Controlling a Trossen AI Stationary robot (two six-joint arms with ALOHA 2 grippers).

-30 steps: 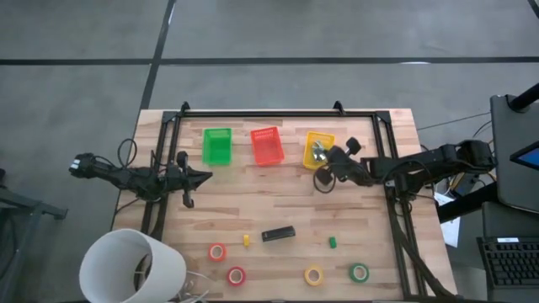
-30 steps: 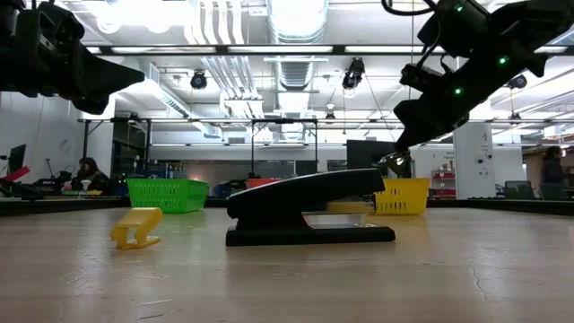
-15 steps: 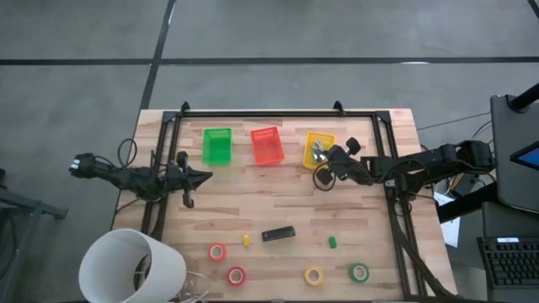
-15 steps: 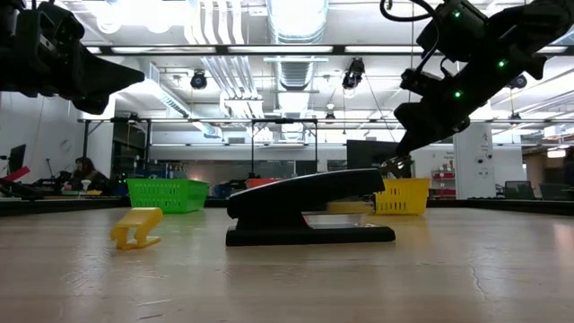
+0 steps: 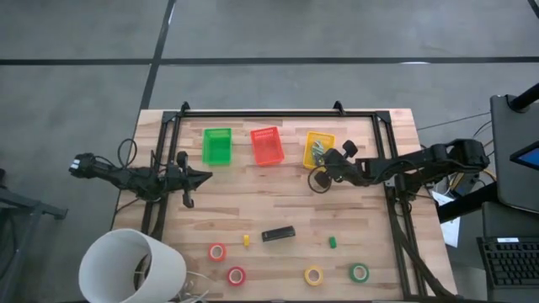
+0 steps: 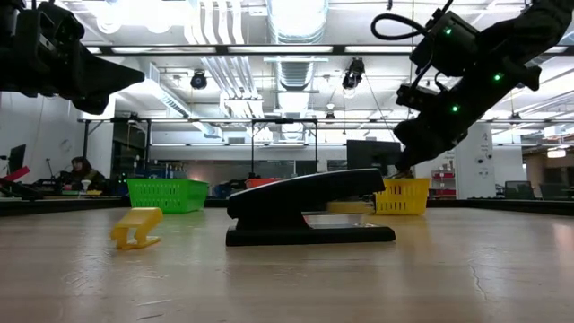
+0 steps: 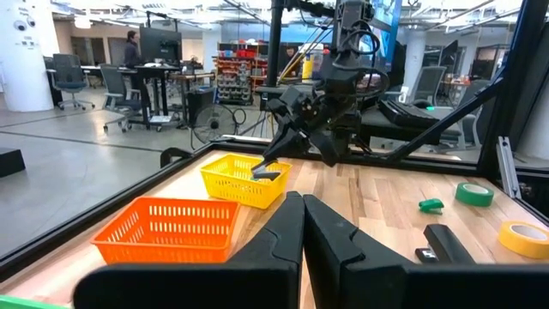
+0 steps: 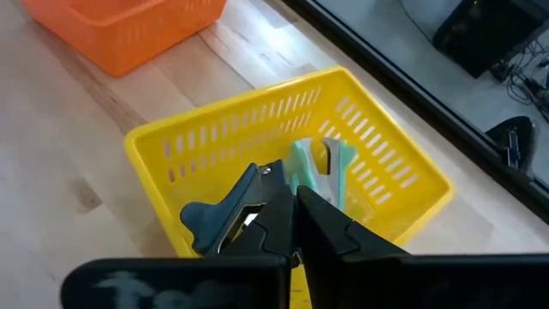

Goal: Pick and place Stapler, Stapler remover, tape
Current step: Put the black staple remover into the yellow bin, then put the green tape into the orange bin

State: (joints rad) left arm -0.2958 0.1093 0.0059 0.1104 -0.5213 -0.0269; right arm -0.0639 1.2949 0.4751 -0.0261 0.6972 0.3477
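Right claw [image 8: 294,225], clenched on a grey staple remover [image 8: 225,216]: centre over the yellow basket [image 8: 171,150] before releasing.

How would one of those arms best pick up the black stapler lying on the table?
Probably from straight above, pinching the stapler across its narrow width near mid-length. It lies flat as a long slim bar, slightly angled, with bare wood along both long sides, so the tool should turn to match that angle. The nearby yellow block stands clear.

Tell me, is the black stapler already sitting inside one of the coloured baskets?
No, the stapler lies on the bare wooden table, well apart from the three baskets.
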